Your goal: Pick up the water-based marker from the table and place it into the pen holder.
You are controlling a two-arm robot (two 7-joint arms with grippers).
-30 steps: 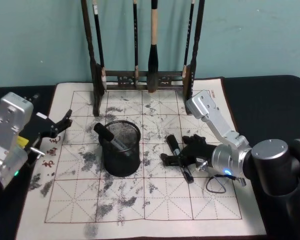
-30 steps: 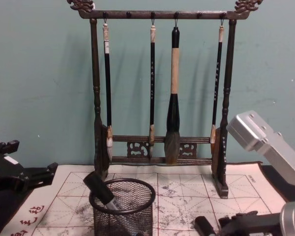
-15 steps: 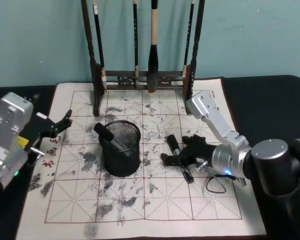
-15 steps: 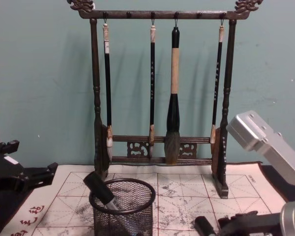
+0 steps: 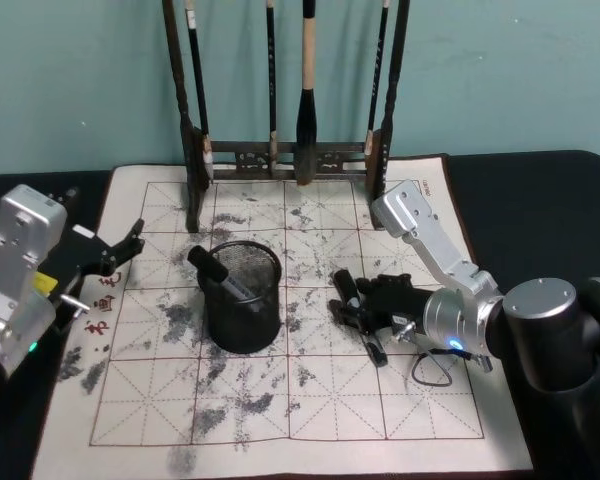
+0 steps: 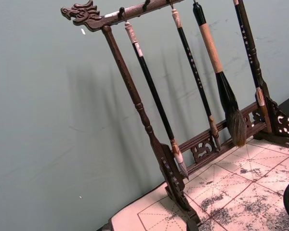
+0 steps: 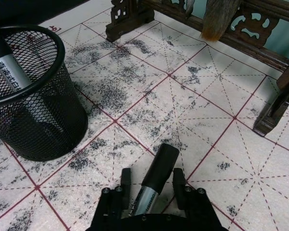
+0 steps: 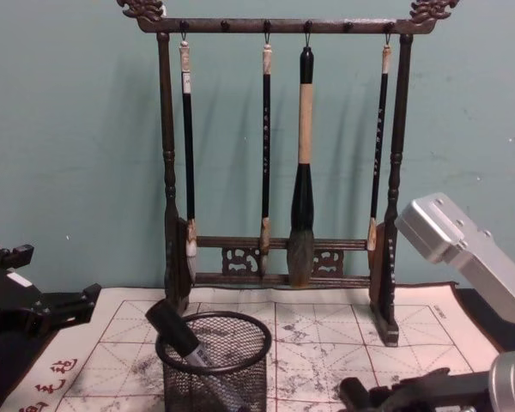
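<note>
The water-based marker (image 5: 357, 313), black-capped with a grey barrel, lies on the whitish gridded mat of the table (image 5: 310, 400), right of the pen holder. My right gripper (image 5: 348, 300) is low over it. In the right wrist view the marker (image 7: 155, 174) sits between the gripper's (image 7: 152, 180) two fingers, with a narrow gap on each side. The pen holder (image 5: 212, 310), a black mesh cup (image 7: 36, 103) (image 8: 213, 378), has another black marker (image 5: 215, 272) leaning inside. My left gripper (image 5: 128, 245) hangs open at the mat's left edge, with nothing in it.
A tall dark wooden brush rack (image 5: 285, 155) (image 8: 279, 257) hung with several calligraphy brushes stands at the mat's back edge, in front of the teal wall. Its foot (image 7: 272, 113) is close beyond the marker. Stained mat lies bare in front of the holder.
The right gripper's fingers have drawn in around the marker, from a wide spread to a narrow straddle. The marker lies where it was, and the left arm has not moved.
</note>
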